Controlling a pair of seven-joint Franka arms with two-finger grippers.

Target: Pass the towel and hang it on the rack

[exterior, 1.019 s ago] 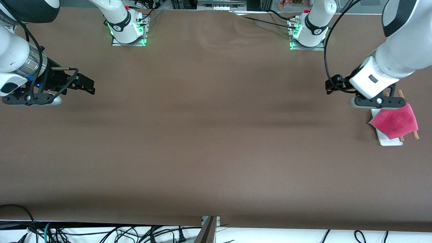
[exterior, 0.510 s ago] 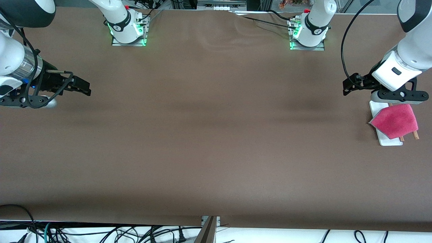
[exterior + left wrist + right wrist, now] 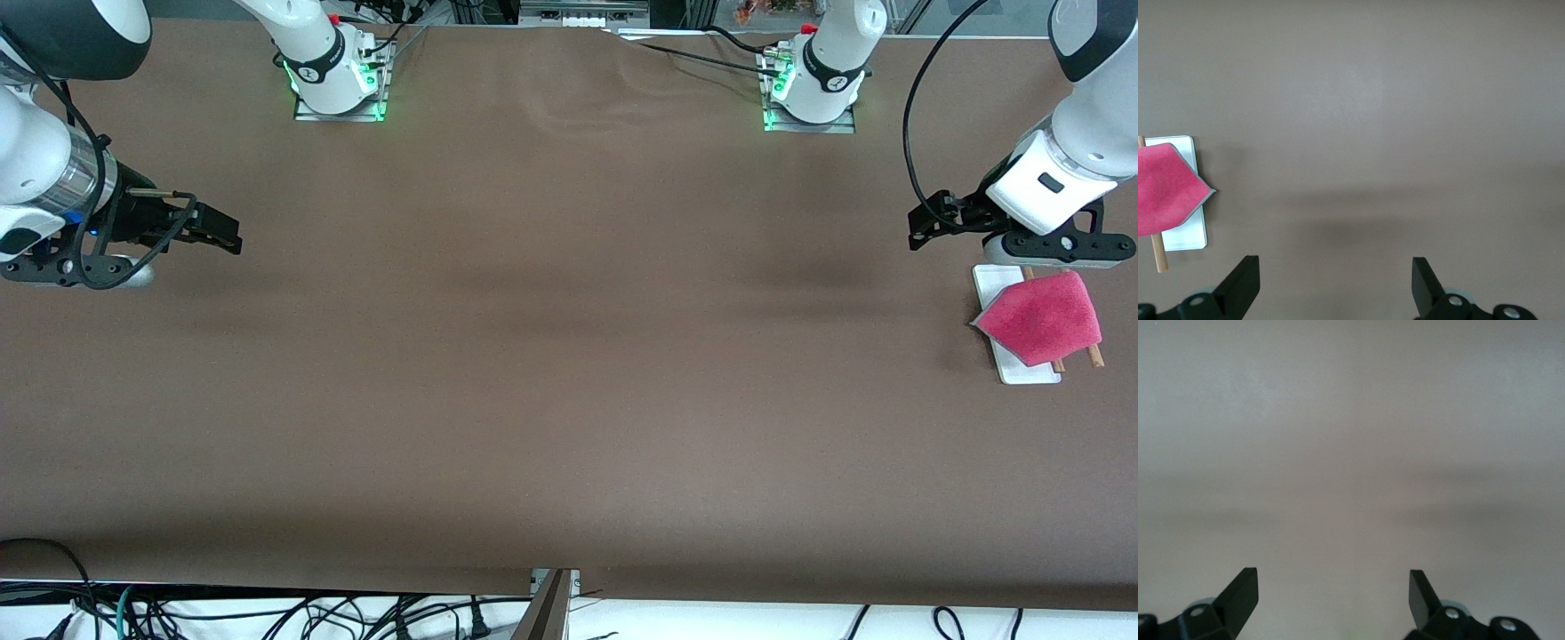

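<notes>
The towel, pink-red side up with a pale hem, hangs draped over the two brown rods of the rack at the left arm's end of the table. It also shows in the left wrist view over the rack's white base. My left gripper is open and empty, above the bare table beside the rack. My right gripper is open and empty over the table at the right arm's end.
The brown table holds nothing else. Both arm bases stand along the edge farthest from the front camera. Cables hang below the table's nearest edge.
My left gripper has moved a little toward its end of the table, leaving the towel on the rods. My right gripper shifted slightly toward its end of the table.
</notes>
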